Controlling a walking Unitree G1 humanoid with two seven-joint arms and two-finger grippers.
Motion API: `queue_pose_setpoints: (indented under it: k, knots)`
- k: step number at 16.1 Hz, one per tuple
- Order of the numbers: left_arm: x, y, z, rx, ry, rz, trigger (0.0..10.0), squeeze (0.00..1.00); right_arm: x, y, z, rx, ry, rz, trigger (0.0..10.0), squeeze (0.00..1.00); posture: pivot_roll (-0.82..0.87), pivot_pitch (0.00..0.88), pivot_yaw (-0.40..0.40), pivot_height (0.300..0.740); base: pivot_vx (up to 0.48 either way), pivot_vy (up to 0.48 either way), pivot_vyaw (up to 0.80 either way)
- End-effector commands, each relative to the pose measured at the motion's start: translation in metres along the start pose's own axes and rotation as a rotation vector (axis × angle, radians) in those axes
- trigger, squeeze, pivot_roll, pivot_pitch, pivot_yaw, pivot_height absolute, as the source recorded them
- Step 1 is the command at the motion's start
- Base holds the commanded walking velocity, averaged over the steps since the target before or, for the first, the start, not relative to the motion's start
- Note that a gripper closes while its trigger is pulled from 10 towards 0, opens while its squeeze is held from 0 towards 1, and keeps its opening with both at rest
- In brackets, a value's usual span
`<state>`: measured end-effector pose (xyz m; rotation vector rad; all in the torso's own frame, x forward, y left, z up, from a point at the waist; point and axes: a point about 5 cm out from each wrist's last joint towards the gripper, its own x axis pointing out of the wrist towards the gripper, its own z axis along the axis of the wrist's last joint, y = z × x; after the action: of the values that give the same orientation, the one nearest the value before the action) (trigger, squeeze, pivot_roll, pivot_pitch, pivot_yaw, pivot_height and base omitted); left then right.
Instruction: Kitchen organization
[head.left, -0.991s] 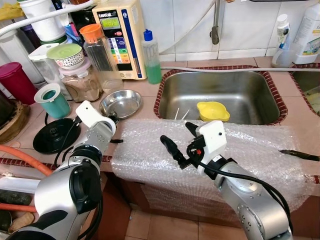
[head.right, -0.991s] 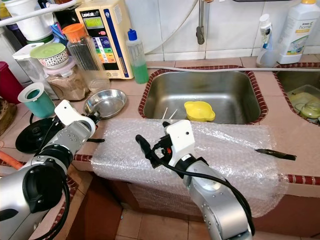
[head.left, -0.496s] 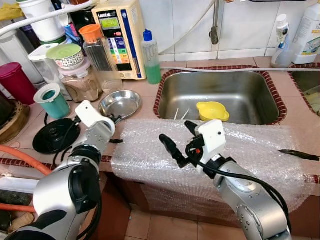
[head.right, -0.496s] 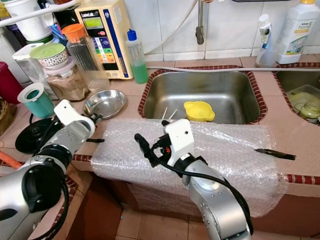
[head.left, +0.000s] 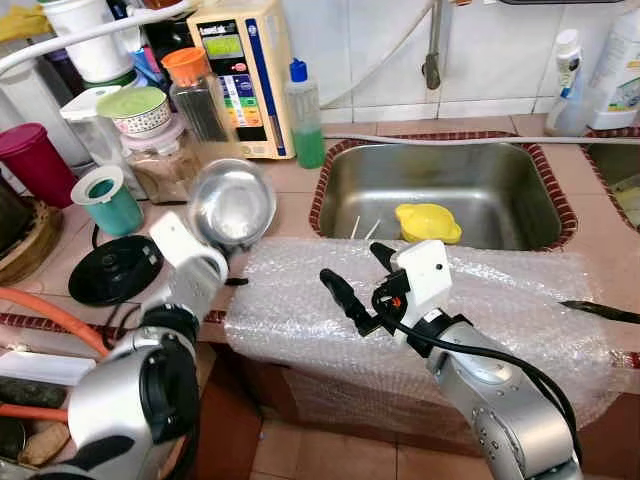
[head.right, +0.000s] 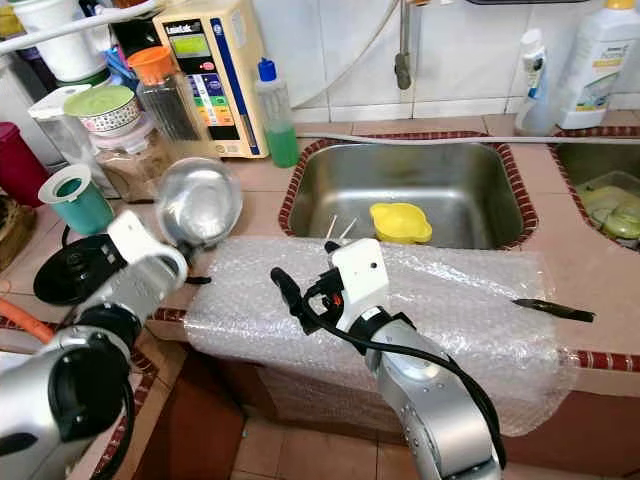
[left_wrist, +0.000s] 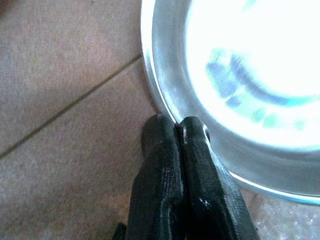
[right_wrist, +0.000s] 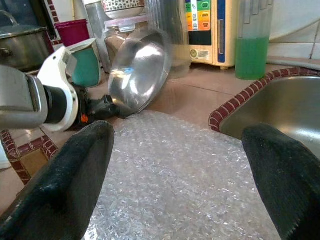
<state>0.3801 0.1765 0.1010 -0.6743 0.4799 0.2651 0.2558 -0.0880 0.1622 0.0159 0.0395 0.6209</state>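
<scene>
Left gripper (left_wrist: 179, 131): fingers pinched shut on the rim of the steel bowl (head.left: 232, 203), tilted up off the desk (head.left: 290, 180), left of frame centre. Right gripper (head.left: 356, 282): fingers spread wide, empty, over the bubble wrap (head.left: 500, 300). Risk: the thin rim grip may slip, dropping the bowl.

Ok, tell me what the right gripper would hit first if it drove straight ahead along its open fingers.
Probably the steel bowl. The right gripper points across the bubble wrap toward the left gripper, which holds that bowl tilted up by its rim, facing it. Depth is unclear, so it might brush the bubble wrap first.
</scene>
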Motion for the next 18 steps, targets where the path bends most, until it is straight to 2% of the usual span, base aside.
queue_pose_setpoints:
  k: [1,4,8,13,14,17,18]
  knots:
    - [-0.001,0.008,0.004,-0.004,-0.002,0.014,0.0,0.00,0.006,0.003,0.004,-0.008,-0.017,0.029,10.0,0.00,-0.05,0.000,0.173,0.740,0.000,0.000,0.00]
    - [-0.002,0.017,0.007,0.023,-0.035,0.003,0.0,0.00,0.008,0.000,0.006,-0.012,-0.021,0.033,10.0,0.00,-0.03,0.000,0.157,0.740,0.000,0.000,0.00]
    - [-0.004,0.007,-0.002,0.033,-0.076,-0.124,0.0,0.00,0.011,-0.007,0.006,-0.011,-0.027,0.013,10.0,0.00,-0.01,0.000,0.136,0.740,0.000,0.000,0.00]
    - [-0.009,-0.009,-0.011,0.051,-0.105,-0.274,0.0,0.00,0.026,-0.018,0.006,0.012,-0.036,-0.020,10.0,0.00,0.00,0.000,0.112,0.740,0.000,0.000,0.00]
    - [-0.011,-0.014,-0.019,0.058,-0.089,-0.322,0.0,0.00,0.037,-0.026,-0.001,0.134,0.000,-0.071,10.0,0.00,0.02,0.000,0.096,0.740,0.000,0.000,0.00]
    - [-0.018,-0.019,-0.033,0.078,-0.068,-0.393,0.0,0.00,0.059,-0.031,-0.008,0.303,0.011,-0.094,10.0,0.00,0.04,0.000,0.080,0.740,0.000,0.000,0.00]
    - [-0.020,-0.021,-0.036,0.091,-0.065,-0.415,0.0,0.00,0.064,-0.031,-0.009,0.330,0.016,-0.098,10.0,0.00,0.05,0.000,0.077,0.740,0.000,0.000,0.00]
